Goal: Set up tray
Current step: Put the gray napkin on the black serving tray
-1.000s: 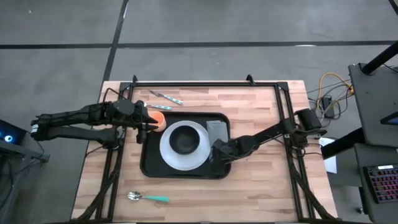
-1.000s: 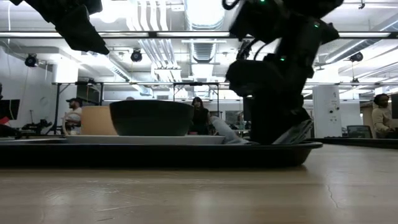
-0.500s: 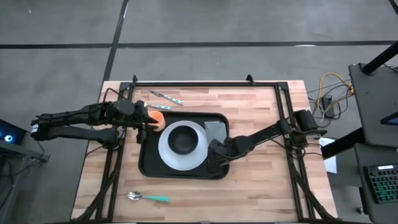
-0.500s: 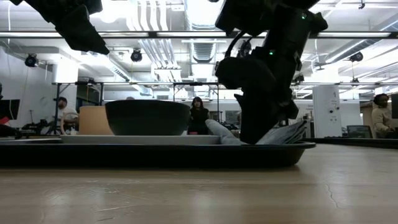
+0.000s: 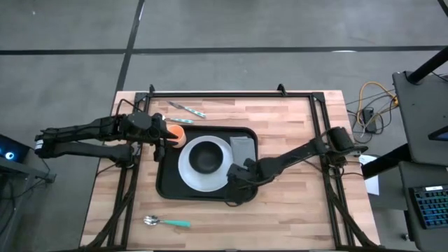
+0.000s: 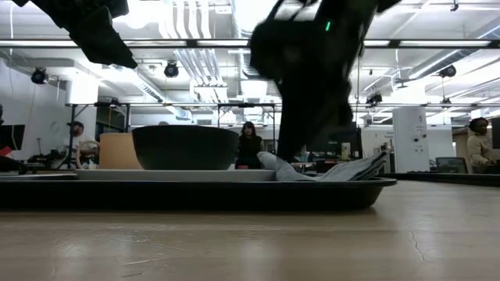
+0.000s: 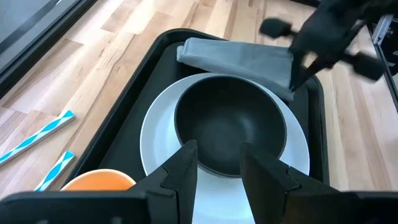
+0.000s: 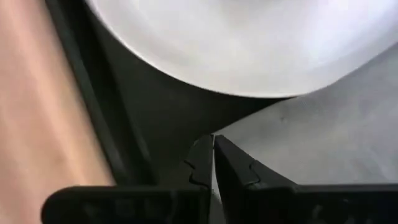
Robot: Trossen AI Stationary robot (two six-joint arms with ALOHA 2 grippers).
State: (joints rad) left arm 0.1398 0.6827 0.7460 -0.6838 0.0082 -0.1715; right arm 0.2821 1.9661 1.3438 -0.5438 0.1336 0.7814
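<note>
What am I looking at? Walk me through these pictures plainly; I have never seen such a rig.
This is a robot with two dark arms at a wooden table. One camera looks straight down, one sits at table height, and one rides on each wrist.

A black tray holds a white plate with a black bowl, a grey napkin and an orange cup. Off the tray lie a spoon and two striped pieces.

The left gripper hovers open by the cup, holding nothing. The right gripper is shut at the napkin's edge; whether it pinches the cloth is unclear.
</note>
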